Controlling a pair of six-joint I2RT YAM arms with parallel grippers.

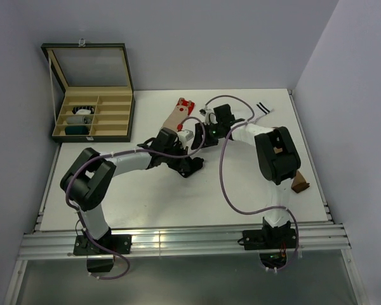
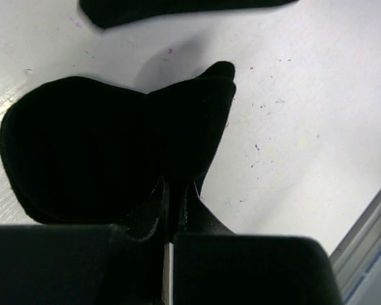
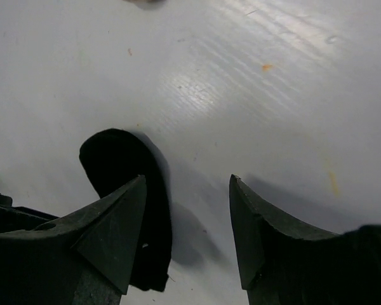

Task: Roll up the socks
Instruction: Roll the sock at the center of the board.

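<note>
At the near right of the bench (image 1: 178, 200), a brown sock (image 1: 300, 184) lies by itself, close to the elbow of the right arm (image 1: 276, 155). In the middle, the left arm (image 1: 130, 160) reaches across, its jaws closed tight on a fold of a black sock (image 2: 101, 140) that bunches on the white surface just ahead of them. A little farther on, the right arm's jaws stand open over the bench, holding nothing, with a curl of black fabric (image 3: 117, 155) against one of them. Beyond lie a beige sock with a red cuff (image 1: 178, 114) and a white sock end with black stripes (image 1: 261, 108). At the far left sits an open box (image 1: 92, 137) with compartments.
</note>
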